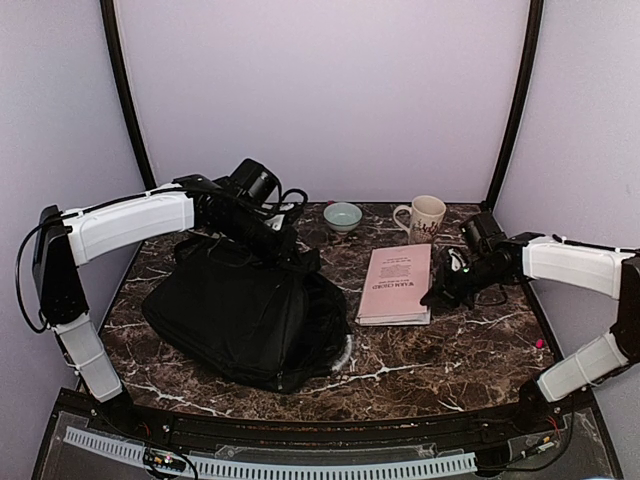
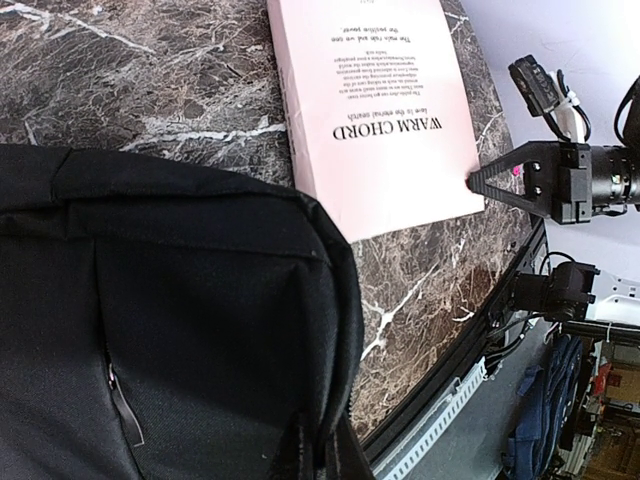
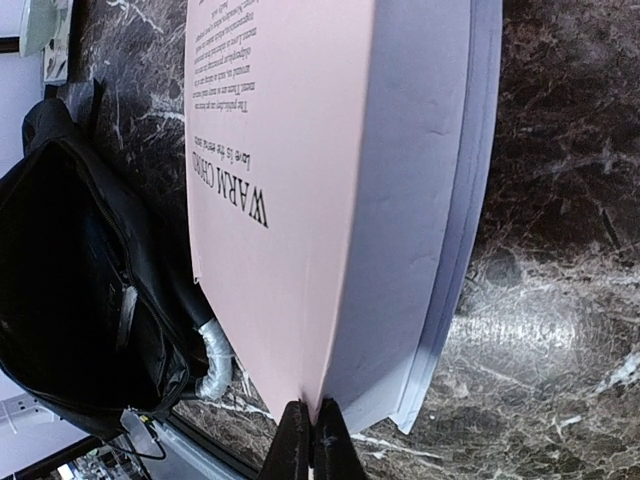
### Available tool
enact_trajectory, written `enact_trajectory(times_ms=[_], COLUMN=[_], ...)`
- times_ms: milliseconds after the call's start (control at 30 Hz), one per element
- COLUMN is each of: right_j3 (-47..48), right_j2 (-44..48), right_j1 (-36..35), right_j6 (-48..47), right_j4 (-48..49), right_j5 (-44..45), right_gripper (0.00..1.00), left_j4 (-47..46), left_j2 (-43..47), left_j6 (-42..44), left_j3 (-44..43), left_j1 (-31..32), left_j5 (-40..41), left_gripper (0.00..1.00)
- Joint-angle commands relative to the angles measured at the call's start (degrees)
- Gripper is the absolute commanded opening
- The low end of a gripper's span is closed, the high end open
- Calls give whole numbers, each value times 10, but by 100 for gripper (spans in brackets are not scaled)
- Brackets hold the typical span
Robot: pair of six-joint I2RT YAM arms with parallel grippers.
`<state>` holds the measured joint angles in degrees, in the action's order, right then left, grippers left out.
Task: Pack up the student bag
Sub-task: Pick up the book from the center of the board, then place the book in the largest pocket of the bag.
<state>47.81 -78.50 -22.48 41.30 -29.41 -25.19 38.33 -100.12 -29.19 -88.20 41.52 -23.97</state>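
Note:
The student bag [image 1: 245,315] is a large black fabric backpack lying on the left half of the marble table; its grey-white handle [image 1: 345,353] shows at its right edge. My left gripper [image 1: 285,245] is at the bag's far edge, shut on a fold of the bag's fabric [image 2: 250,330]; the fingertips [image 2: 300,455] pinch it at the bottom of the left wrist view. A pink book [image 1: 397,285] titled "Warm Chord" lies right of the bag. My right gripper [image 3: 312,440] is shut on the corner of the book's pink cover [image 3: 270,200], which is lifted off the pages.
A white mug [image 1: 425,218] and a small pale bowl [image 1: 343,216] stand at the back of the table. The table's front edge [image 2: 470,390] runs close past the bag. The bag [image 3: 80,290] and its handle [image 3: 215,355] lie just left of the book.

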Motion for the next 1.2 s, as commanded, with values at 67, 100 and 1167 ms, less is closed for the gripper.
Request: enact_trajectory(times_ms=[67,100,1167], right_j3=[9,9,87], right_j2=[35,40,136], right_j1=[-2,-2,-29], right_j6=[-2,-1,-60], right_j4=[-5,-6,-85], right_j5=[-37,-39,-181], right_gripper=[0,0,0], left_j4=[7,8,76], left_j2=[4,6,15], left_j6=[-2,-1,73], left_j3=[-21,-21,-72], left_j1=[-4,-5,-5], left_j5=[4,5,20], left_gripper=[0,0,0])
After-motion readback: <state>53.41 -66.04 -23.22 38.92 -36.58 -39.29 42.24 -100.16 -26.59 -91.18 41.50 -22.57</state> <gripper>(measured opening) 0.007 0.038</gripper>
